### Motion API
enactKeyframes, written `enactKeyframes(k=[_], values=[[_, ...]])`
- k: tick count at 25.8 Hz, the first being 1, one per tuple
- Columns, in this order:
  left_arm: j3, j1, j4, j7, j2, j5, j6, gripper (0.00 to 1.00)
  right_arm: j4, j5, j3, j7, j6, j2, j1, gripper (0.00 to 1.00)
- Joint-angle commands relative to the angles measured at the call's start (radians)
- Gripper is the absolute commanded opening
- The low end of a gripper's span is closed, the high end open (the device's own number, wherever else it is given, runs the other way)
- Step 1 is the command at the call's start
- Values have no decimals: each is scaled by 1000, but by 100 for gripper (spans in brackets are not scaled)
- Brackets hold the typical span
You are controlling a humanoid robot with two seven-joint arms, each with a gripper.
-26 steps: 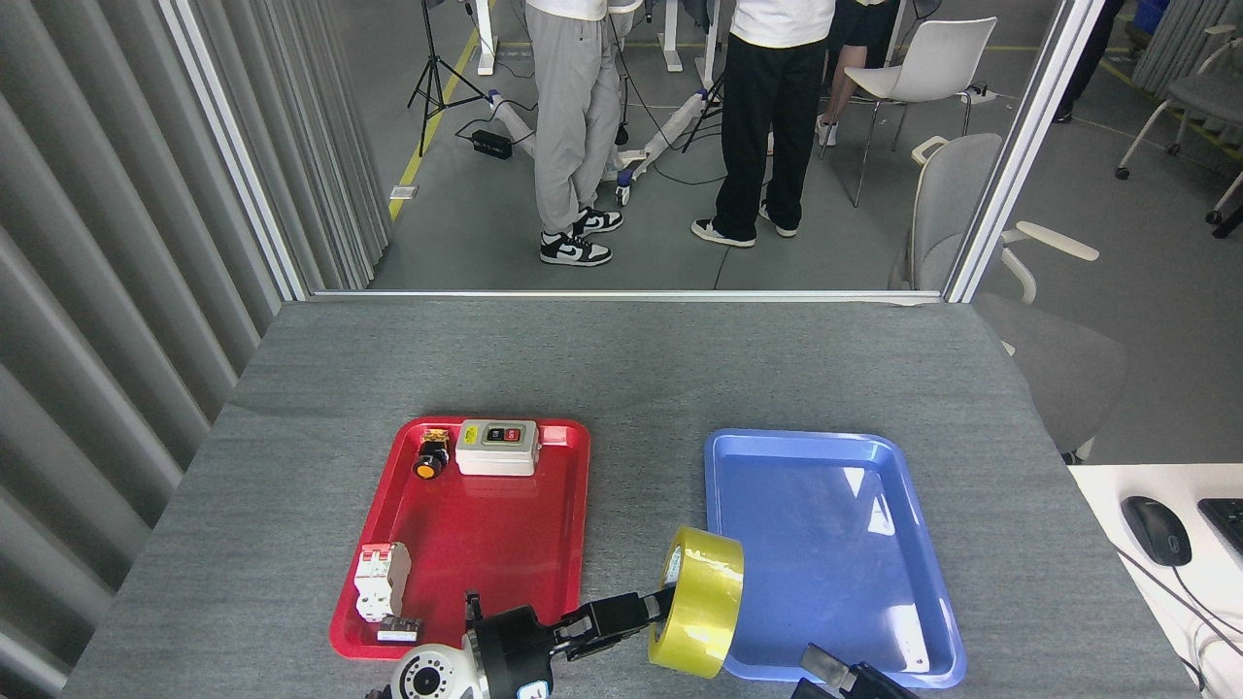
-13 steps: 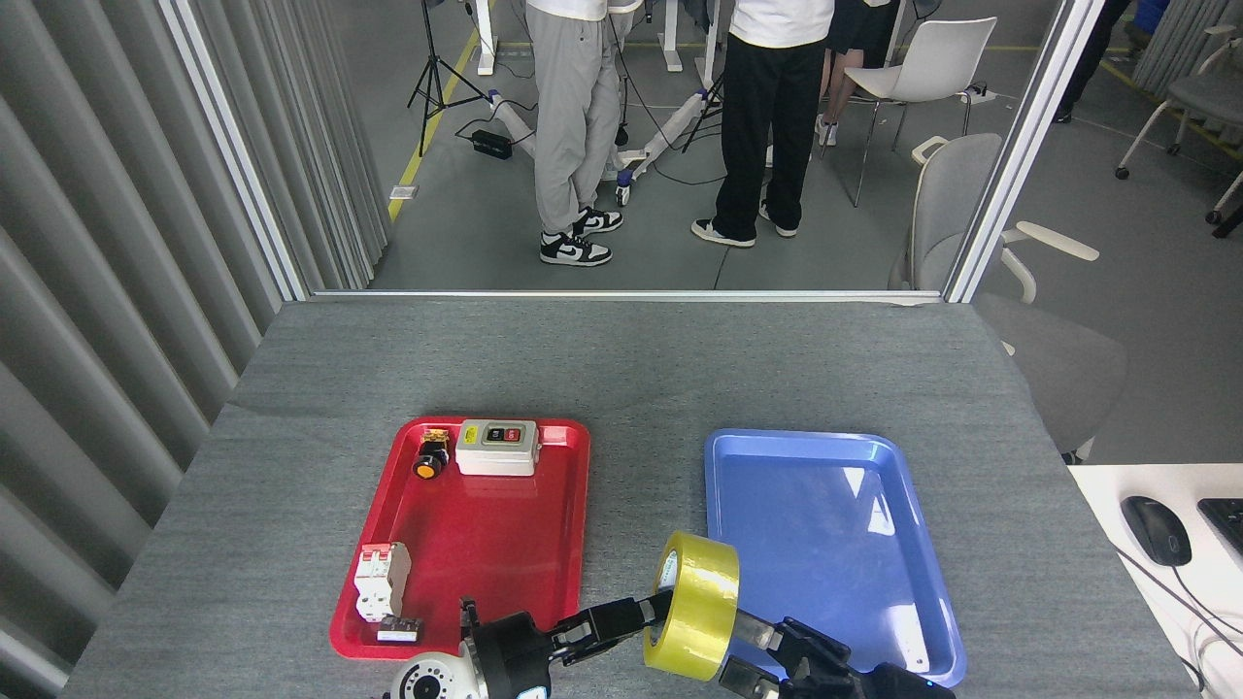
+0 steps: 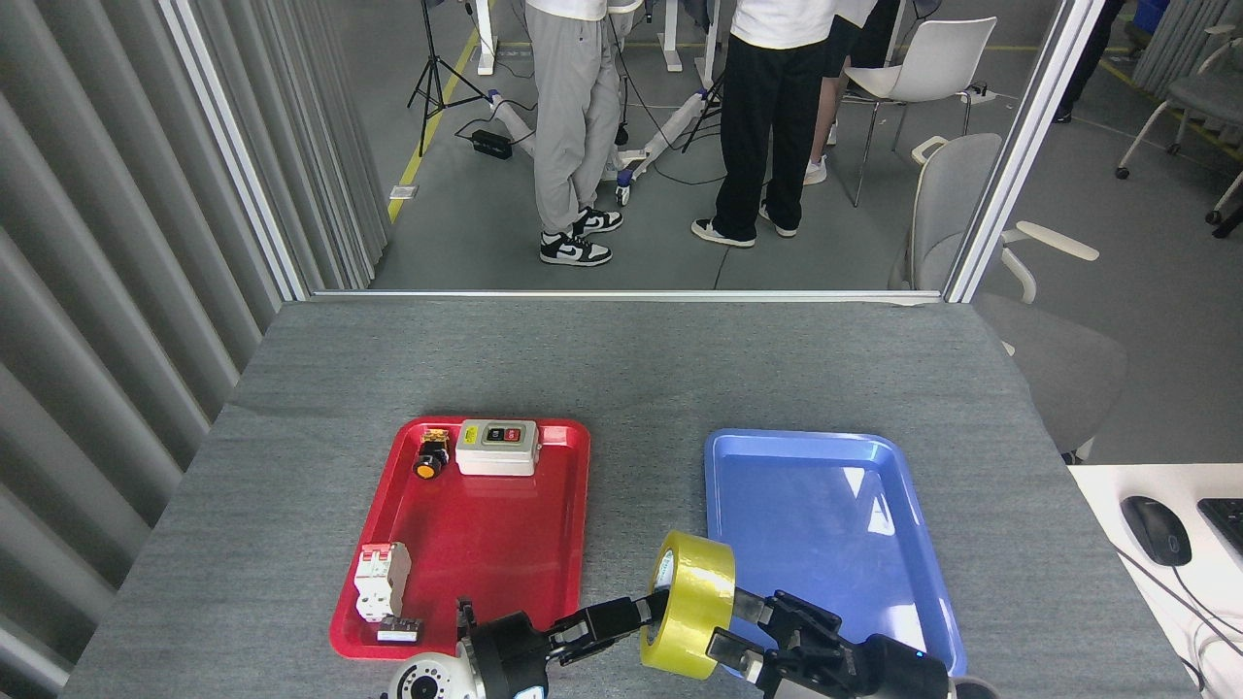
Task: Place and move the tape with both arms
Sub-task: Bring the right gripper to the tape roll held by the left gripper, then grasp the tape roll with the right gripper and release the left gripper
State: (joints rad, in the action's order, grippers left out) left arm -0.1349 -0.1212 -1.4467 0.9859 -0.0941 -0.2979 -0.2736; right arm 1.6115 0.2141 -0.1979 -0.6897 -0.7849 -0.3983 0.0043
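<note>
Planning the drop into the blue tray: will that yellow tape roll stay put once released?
The tape is held on edge by the left gripper, so it would probably roll. The blue tray looks glossy, so it may slide; the rim should stop it.

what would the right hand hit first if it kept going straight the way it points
The tape. The right hand points left and slightly away, with its open fingers already at the roll's right face, which the left hand holds from the other side. Whether they touch is unclear.

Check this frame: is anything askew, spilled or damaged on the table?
Nothing stands out. The tape is held on edge between the left gripper and right gripper; the red tray and blue tray lie flat, with nothing spilled.
</note>
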Motion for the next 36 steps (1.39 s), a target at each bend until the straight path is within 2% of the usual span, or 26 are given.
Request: enactKeyframes(k=[1, 2, 6, 13, 20, 23, 24, 27, 28, 29, 32, 36], values=[[6, 0, 0, -1, 1, -1, -1, 2, -1, 13, -1, -1, 0, 1, 0, 71], [9, 0, 0, -1, 1, -1, -1, 3, -1, 14, -1, -1, 0, 2, 0, 66], [15, 0, 2, -1, 2, -1, -1, 3, -2, 14, -1, -1, 0, 6, -1, 56], [23, -2, 9, -3, 4, -1, -1, 4, -7, 14, -3, -4, 0, 10, -1, 46], [34, 0, 9, -1, 17, -1, -7, 4, -7, 14, -5, -4, 0, 21, -1, 33], [40, -3, 22, -3, 19, -1, -12, 8, -10, 14, -6, -4, 0, 22, -1, 31], [41, -5, 22, -3, 19, -1, -13, 12, -15, 14, -6, -4, 0, 25, -1, 29], [54, -6, 31, -1, 31, -1, -36, 48, -27, 14, -14, -4, 0, 32, -3, 27], [61, -8, 40, -1, 33, 0, -52, 71, -30, 16, -17, -4, 0, 32, -3, 26], [72, -9, 58, -1, 39, 0, -87, 100, -35, 16, -18, -4, 0, 32, -3, 25], [103, -40, 155, 0, 66, 0, -223, 100, -36, 16, -18, -5, 0, 33, -3, 25], [121, -52, 183, 5, 77, 8, -257, 100, -36, 16, -20, -4, 0, 39, -3, 24]])
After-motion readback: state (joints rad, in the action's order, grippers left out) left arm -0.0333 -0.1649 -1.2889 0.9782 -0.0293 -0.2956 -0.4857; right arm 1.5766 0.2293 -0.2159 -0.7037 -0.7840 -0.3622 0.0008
